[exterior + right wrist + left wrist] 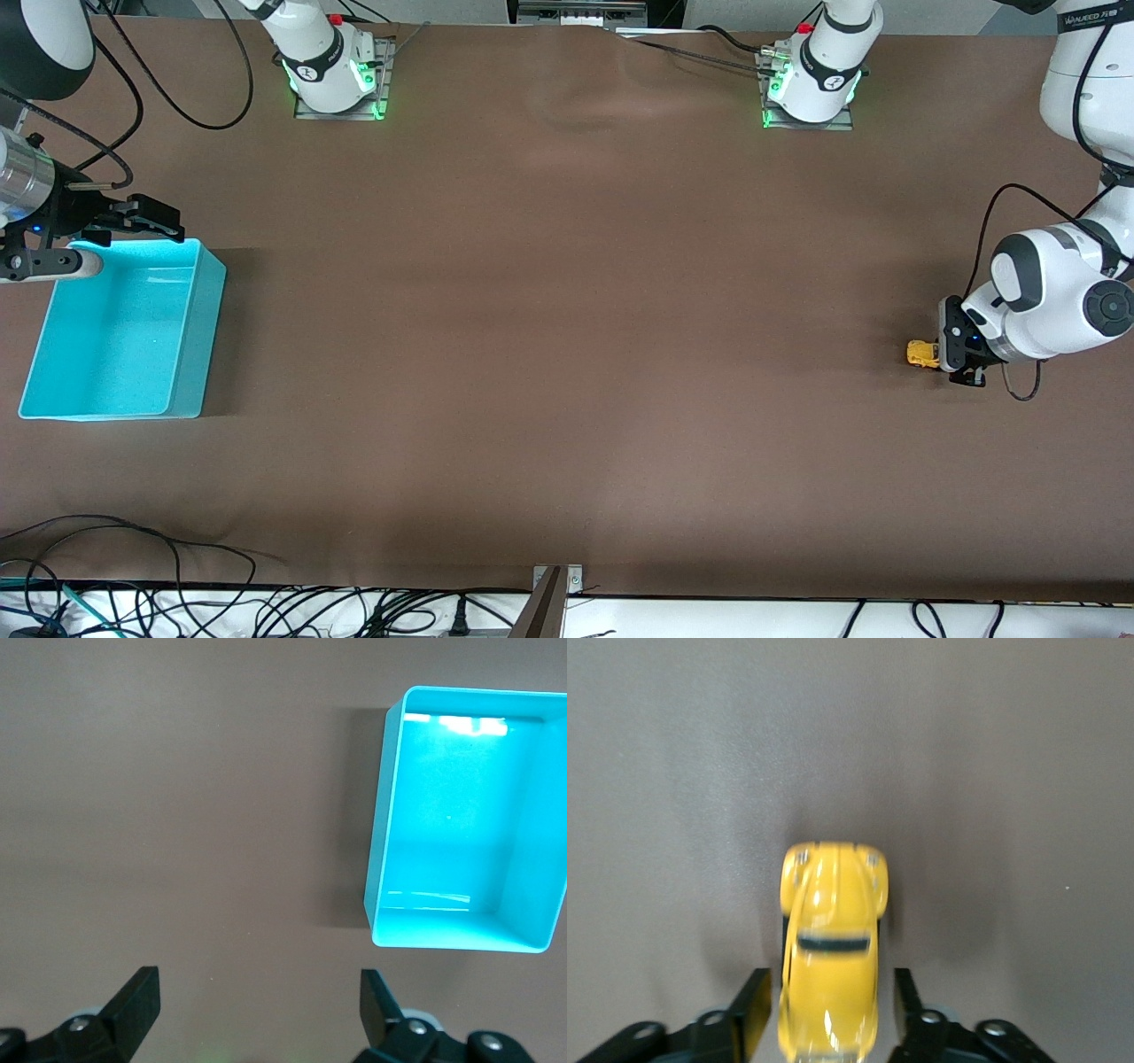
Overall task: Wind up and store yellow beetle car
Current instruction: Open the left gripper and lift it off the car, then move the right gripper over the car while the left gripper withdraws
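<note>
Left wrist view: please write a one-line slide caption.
Small glossy yellow beetle car sits on the brown table between the left gripper fingers, visibly apart from both.

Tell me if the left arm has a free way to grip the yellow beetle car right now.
Probably yes: the left gripper already straddles the yellow beetle car, fingers open on either side, nothing between.

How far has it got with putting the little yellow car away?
Storing has not started: the turquoise bin is empty. Now: the yellow beetle car sits on the table between the left claw's open fingers, gaps showing on both sides. The right claw waits open above the bin's edge. Carrying the car across is left.
</note>
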You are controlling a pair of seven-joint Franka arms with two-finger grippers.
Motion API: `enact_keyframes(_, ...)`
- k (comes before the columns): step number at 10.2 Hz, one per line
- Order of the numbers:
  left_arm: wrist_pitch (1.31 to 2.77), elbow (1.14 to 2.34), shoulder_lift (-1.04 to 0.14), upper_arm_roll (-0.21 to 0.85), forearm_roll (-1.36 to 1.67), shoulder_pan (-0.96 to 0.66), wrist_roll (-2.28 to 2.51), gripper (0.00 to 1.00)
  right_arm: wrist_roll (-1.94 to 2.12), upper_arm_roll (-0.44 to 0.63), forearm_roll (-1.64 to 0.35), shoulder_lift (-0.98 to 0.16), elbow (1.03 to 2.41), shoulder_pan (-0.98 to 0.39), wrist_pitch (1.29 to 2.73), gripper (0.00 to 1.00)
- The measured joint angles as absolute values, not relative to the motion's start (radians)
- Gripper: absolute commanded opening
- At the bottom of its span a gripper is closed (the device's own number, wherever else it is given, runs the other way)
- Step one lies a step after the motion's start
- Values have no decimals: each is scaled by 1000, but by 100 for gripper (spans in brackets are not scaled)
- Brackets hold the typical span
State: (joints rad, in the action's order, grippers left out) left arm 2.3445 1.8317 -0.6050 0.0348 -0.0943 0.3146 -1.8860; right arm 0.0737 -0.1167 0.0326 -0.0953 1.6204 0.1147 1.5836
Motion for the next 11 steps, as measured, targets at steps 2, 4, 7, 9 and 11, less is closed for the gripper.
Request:
enact_keyframes(2, 2150, 1718, -590, 64, -92, 311, -1884, 100, 74, -117, 33, -96, 1620, 115, 1584, 100)
enact_keyframes(4, 1982, 1615, -570, 99, -92, 304, -1846, 100, 74, -117, 33, -97, 1620, 115, 1584, 100)
enact_keyframes(7, 1862, 1571, -534, 110, -91, 301, -1706, 100, 74, -117, 33, -97, 1620, 115, 1586, 100)
enact_keyframes(9, 1760, 1531, -509, 129, -91, 297, -1597, 100, 74, -116, 33, -97, 1620, 115, 1586, 100)
enact_keyframes(11, 1639, 1463, -497, 149, -91, 293, -1496, 100, 75, -116, 33, -100, 1620, 115, 1586, 100)
